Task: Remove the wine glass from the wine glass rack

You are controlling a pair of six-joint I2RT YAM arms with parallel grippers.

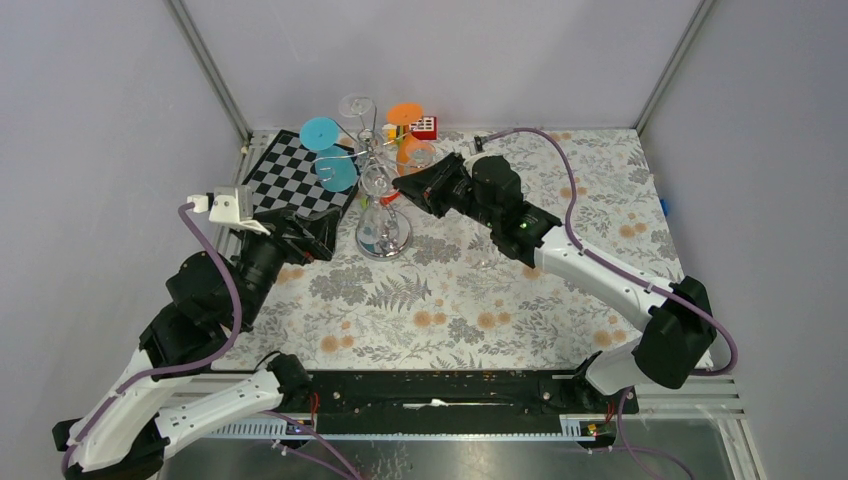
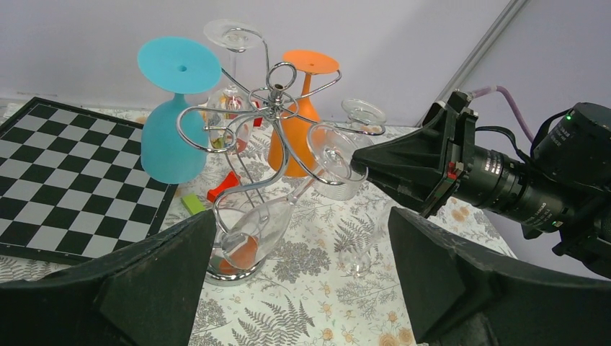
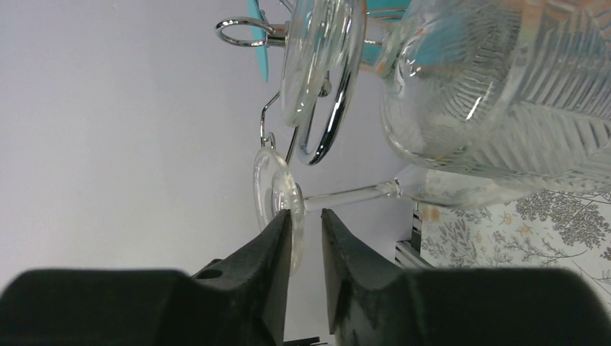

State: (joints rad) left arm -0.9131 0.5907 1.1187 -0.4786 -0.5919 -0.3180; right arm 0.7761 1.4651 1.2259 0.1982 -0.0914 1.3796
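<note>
Right gripper [image 3: 306, 215], lower centre, closing on wine glass [image 3: 270, 180] foot; glass tilted, hooked on rack [image 2: 276, 92], upper centre. Left gripper [image 2: 301, 216] spread wide. Risk: thin rim slipping free, or foot snagging wire, toppling rack.

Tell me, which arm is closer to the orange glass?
Right. The right gripper sits just in front of the orange glass, closing on a clear glass's foot; the left gripper hangs farther off, by the chessboard.
</note>
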